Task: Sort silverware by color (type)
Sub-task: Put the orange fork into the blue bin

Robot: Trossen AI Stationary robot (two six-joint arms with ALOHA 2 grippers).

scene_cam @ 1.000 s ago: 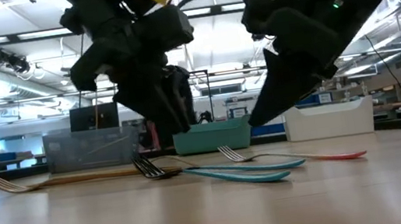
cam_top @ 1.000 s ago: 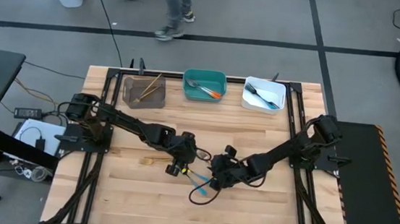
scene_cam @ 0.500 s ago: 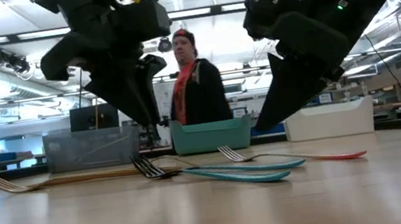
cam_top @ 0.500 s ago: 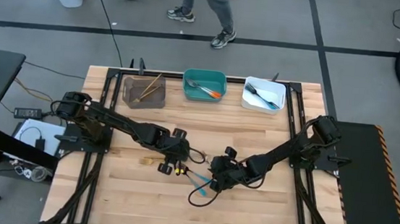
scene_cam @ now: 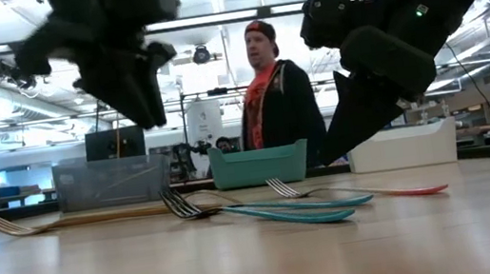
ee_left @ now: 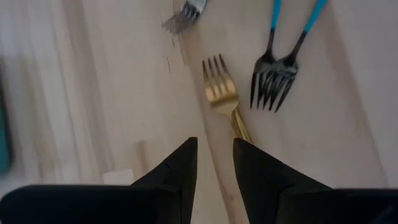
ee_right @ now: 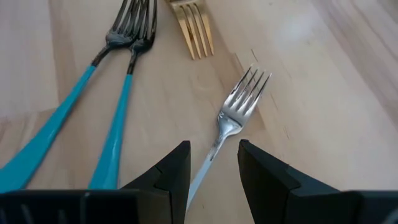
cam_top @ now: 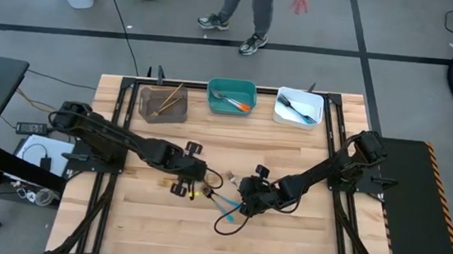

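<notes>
Gold fork lies flat mid-table, tines toward the silver fork, its handle running back under the left gripper, whose fingers stand a little apart, holding nothing. Just beside it, two blue-handled forks lie side by side with dark tines close to the gold ones. The silver fork's handle passes between the right gripper's parted fingers, seemingly unclamped. More cutlery sits in the grey bin, teal bin and white bin at the far edge.

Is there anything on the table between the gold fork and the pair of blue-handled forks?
No. In the left wrist view, bare wood separates the gold fork from the blue-handled forks; the right wrist view agrees.
</notes>
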